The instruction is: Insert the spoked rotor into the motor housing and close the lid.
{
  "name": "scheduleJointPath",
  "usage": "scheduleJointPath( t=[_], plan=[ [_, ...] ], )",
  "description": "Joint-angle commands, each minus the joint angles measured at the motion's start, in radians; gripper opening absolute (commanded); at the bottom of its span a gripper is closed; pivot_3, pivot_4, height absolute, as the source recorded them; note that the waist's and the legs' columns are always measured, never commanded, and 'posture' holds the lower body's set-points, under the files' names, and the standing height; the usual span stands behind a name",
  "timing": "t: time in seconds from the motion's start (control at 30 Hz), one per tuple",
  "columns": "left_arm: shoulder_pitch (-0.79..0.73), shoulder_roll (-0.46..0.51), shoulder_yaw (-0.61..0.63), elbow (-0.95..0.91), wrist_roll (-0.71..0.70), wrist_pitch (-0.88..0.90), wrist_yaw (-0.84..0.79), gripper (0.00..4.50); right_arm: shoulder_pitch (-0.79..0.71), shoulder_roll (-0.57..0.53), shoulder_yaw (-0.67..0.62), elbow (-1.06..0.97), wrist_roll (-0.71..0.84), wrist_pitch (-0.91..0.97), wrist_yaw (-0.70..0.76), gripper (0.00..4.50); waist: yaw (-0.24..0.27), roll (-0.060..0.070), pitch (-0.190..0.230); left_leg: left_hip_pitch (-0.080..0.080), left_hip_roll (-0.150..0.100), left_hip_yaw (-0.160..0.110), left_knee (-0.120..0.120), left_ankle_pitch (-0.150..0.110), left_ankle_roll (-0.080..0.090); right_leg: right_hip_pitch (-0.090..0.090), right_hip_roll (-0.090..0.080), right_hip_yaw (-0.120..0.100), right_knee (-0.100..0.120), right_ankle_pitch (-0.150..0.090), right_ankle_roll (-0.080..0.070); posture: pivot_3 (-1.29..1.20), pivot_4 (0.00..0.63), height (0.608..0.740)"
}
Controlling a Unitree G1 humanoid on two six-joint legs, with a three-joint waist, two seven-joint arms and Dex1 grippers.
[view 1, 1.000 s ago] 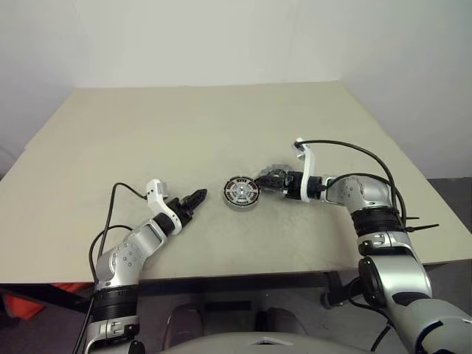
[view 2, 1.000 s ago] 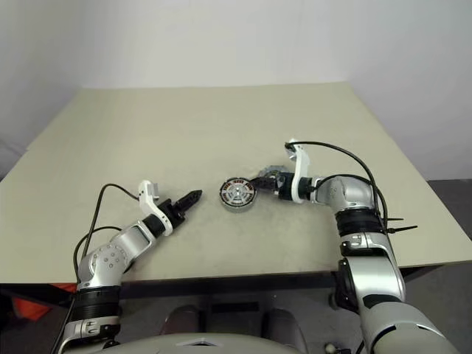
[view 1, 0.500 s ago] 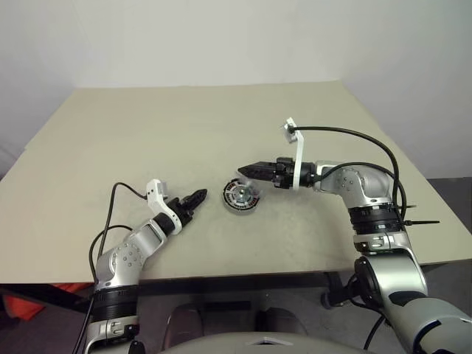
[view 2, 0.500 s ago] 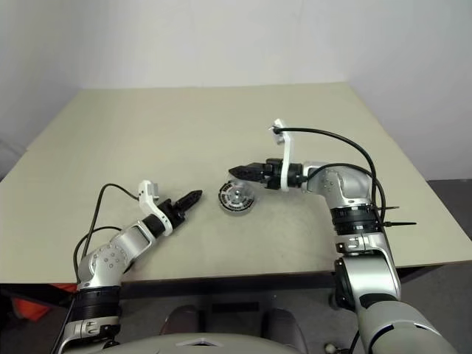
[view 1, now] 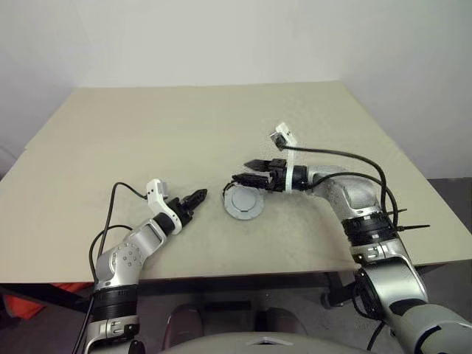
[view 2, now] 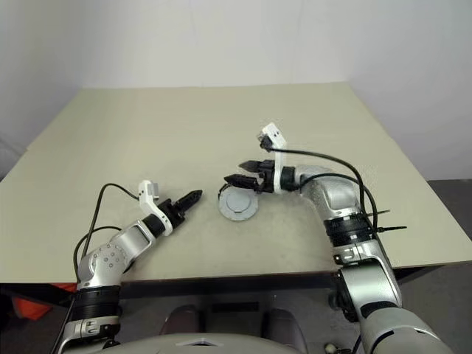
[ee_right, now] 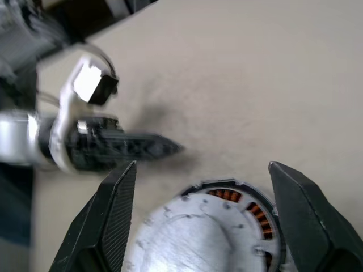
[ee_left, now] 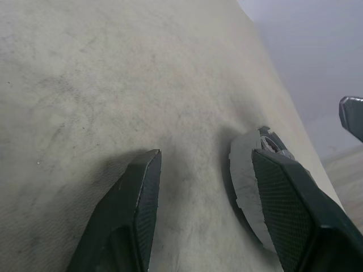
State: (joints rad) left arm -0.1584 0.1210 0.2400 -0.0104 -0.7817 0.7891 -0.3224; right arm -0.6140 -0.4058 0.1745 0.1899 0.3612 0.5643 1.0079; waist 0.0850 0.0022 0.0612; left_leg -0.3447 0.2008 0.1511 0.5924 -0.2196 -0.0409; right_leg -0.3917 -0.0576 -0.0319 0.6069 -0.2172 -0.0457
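Noted lid (view 1: 244,203) lying off-centre over motor housing (ee_right: 258,218) at frame centre, right gripper (view 1: 249,171) open and empty above, left gripper (view 1: 198,197) parted, empty at lower left; unseated lid judged liable to slide if nudged.

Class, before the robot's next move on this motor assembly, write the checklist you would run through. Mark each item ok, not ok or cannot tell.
1. Lid resting on the motor housing: ok.
2. Lid covering the housing squarely: not ok; copper windings show past one edge.
3. Spoked rotor seated inside: cannot tell; the lid hides it.
4. Right gripper open, empty, above the lid: ok.
5. Left gripper open, empty, apart from the housing: ok.
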Motion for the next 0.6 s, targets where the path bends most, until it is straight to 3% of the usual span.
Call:
scheduleJointPath(
  t=[0.03, 0.27, 0.6],
  plan=[
    [0.008, 0.042, -0.028, -0.046, 0.047, -0.042, -0.036, 2.73, 0.025, -0.045, 0.059, -0.051, -0.035, -0.141, 0.134, 4.17, -0.003, 0.0, 0.0, 0.0, 0.0, 0.0, 0.0, 0.0, 0.0, 0.0, 0.0, 0.0, 0.0, 0.0, 0.0, 0.0, 0.0, 0.74],
    [-0.007, 0.163, -0.159, -0.149, 0.163, -0.136, -0.165, 2.73, 0.025, 0.002, 0.111, 0.066, -0.123, -0.272, 0.134, 4.17, -0.013, 0.0, 0.0, -0.005, 0.001, 0.0, 0.0, 0.0, 0.0, -0.007, 0.001, 0.0, 0.002, 0.003, -0.005, 0.0, 0.0, 0.74],
    [0.012, 0.176, -0.18, -0.197, 0.208, -0.205, -0.198, 2.73, 0.017, 0.045, 0.1, 0.147, -0.169, -0.338, 0.13, 4.17, -0.015, 0.0, 0.0, -0.005, 0.001, 0.0, 0.001, 0.0, 0.001, -0.009, 0.001, 0.0, 0.002, 0.003, -0.005, 0.0, 0.0, 0.74]
  ],
)
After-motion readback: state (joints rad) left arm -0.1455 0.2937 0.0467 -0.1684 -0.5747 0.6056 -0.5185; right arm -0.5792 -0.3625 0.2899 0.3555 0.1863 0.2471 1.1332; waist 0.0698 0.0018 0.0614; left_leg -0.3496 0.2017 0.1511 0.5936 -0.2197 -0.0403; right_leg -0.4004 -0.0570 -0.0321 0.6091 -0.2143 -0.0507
